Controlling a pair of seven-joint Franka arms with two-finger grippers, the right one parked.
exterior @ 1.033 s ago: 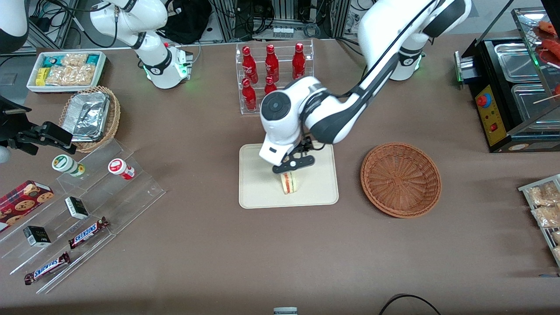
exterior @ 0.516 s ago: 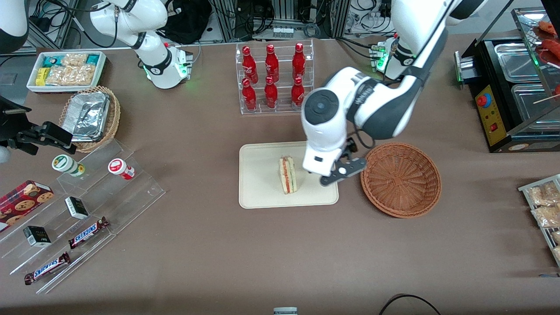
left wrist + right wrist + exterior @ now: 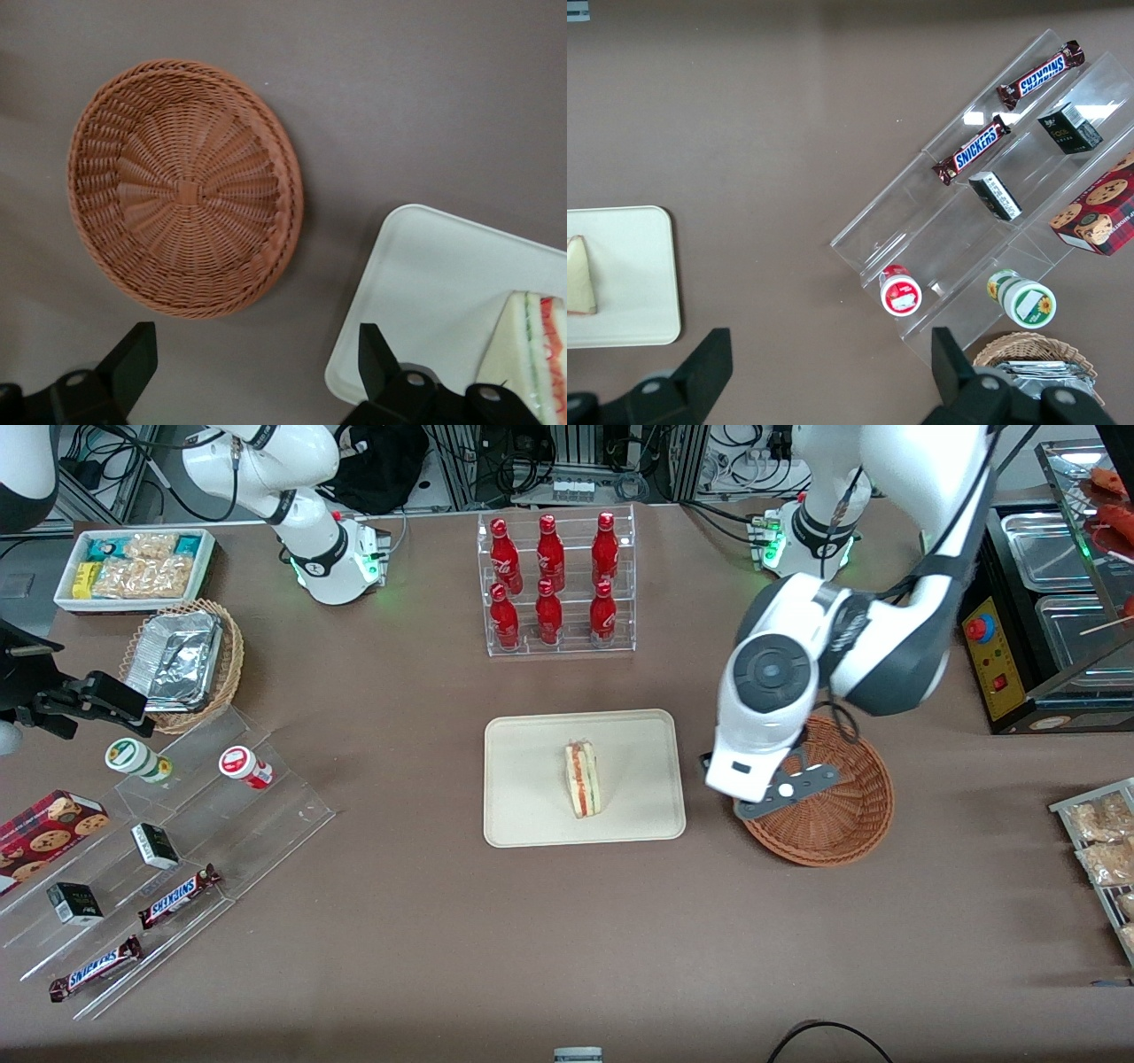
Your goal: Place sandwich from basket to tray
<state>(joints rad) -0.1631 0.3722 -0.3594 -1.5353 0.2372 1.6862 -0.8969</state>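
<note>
Your tool (image 3: 784,790) is hovering with fingers spread wide and holding nothing, above the basket's (image 3: 842,828) rim nearest the tray (image 3: 532,815). The sandwich (image 3: 582,780) is sitting on the tray, on the table (image 3: 425,921).

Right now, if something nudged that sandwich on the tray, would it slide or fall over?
The sandwich stands on a narrow edge on the tray, so it would probably tip rather than slide. Its pale bread looks soft, likely squashing easily. The open gripper is above the empty basket, touching nothing.
</note>
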